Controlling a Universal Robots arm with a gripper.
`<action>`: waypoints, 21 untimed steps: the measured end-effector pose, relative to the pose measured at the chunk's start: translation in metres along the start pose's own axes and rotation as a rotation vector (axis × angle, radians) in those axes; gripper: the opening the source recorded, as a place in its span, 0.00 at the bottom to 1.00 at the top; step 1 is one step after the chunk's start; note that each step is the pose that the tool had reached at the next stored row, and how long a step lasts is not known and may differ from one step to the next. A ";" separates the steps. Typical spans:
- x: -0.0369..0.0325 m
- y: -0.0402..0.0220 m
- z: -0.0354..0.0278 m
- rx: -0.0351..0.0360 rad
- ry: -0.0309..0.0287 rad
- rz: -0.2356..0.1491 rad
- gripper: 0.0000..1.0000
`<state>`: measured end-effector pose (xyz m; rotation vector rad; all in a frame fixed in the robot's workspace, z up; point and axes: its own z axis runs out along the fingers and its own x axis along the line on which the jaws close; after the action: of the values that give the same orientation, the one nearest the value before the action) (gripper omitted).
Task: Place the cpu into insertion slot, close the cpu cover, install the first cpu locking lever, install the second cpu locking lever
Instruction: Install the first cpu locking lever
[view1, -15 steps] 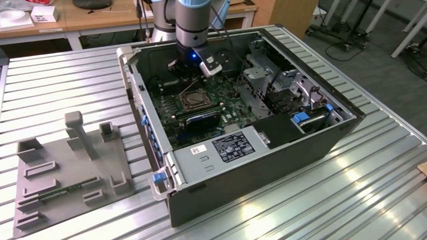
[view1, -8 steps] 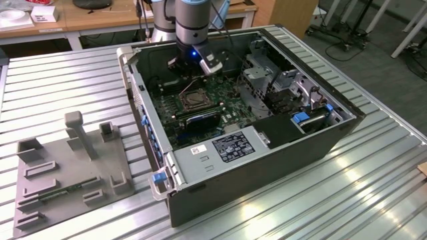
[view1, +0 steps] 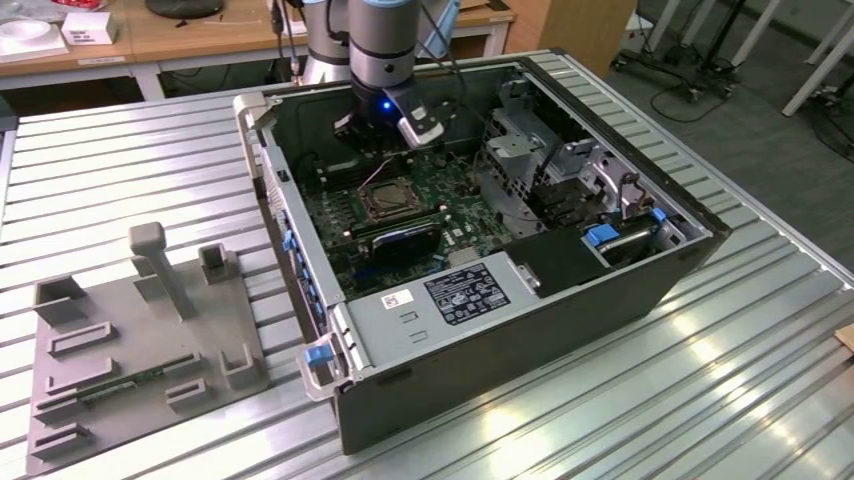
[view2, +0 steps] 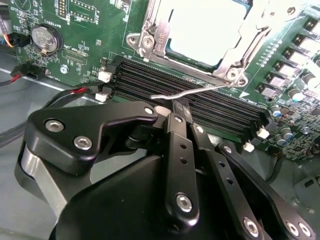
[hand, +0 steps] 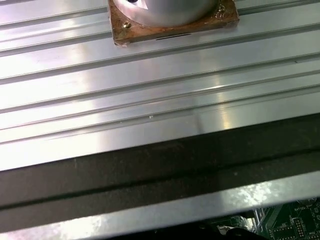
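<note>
The open computer case (view1: 534, 330) lies on the ribbed metal table, and my arm reaches down into its far end. My gripper (view1: 387, 135) hangs just beyond the insertion slot (view1: 388, 198) on the green motherboard. In the second wrist view the pale cpu (view2: 205, 30) sits in the slot with the silvery cpu cover (view2: 150, 37) lying flat around it. A thin silver locking lever (view2: 200, 90) sticks out from the slot's corner over the memory slots. My gripper (view2: 181, 106) is shut, its black fingertips pressed together right against that lever, with nothing held between them.
Black memory slots (view2: 215, 102) run beside the socket, and a coin battery (view2: 45, 39) sits further off. A drive cage (view1: 534, 150) and the case walls hem in the board. A grey fixture plate (view1: 134, 340) stands at the exterior view's left.
</note>
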<state>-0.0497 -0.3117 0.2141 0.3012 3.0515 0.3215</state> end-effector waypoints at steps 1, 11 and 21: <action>0.0004 0.0000 0.0001 -0.0001 -0.0004 0.000 0.11; 0.0007 0.0018 -0.0088 0.0001 -0.0025 0.007 0.11; -0.0003 -0.0003 -0.0171 -0.0004 -0.0034 0.011 0.11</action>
<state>-0.0508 -0.3155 0.2308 0.3179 3.0475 0.3219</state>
